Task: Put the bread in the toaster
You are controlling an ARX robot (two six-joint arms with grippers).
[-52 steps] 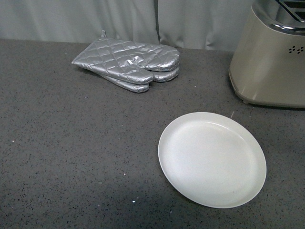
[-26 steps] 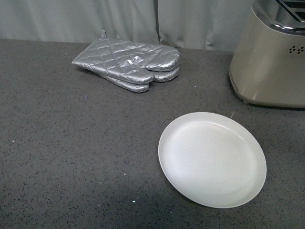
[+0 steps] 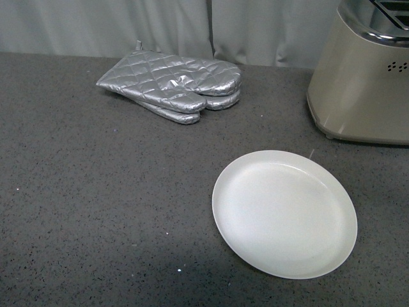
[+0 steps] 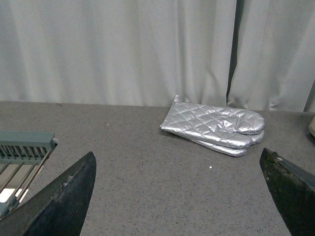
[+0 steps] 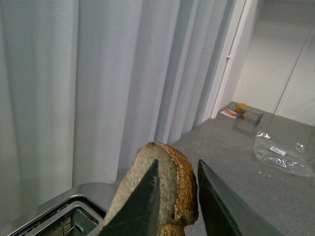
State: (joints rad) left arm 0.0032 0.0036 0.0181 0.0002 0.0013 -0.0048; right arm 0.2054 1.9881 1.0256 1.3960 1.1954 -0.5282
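Bread (image 5: pixel 170 189) is off the counter, pinched between the two dark fingers of the right gripper (image 5: pixel 177 196) in the right wrist view, its brown crust and rounded top standing out past the fingertips; a chrome-rimmed slot of the toaster (image 5: pixel 69 216) shows just beside it at the picture's edge. In the front view neither arm appears. Nearest on the grey speckled counter (image 3: pixel 96 211), to the right, lies a round white plate (image 3: pixel 284 212) with nothing on it. Farther back and to the left, well apart from the plate, a pair of silver quilted oven mitts (image 3: pixel 172 83) lies stacked in front of the pale curtain (image 3: pixel 115 25). At the far right the beige toaster stands with its small vent holes facing the camera and its top cut off by the frame. The left gripper (image 4: pixel 179 196) has its jaws spread wide and holds nothing; a grey-green wire rack (image 4: pixel 22 157) shows at that picture's edge.
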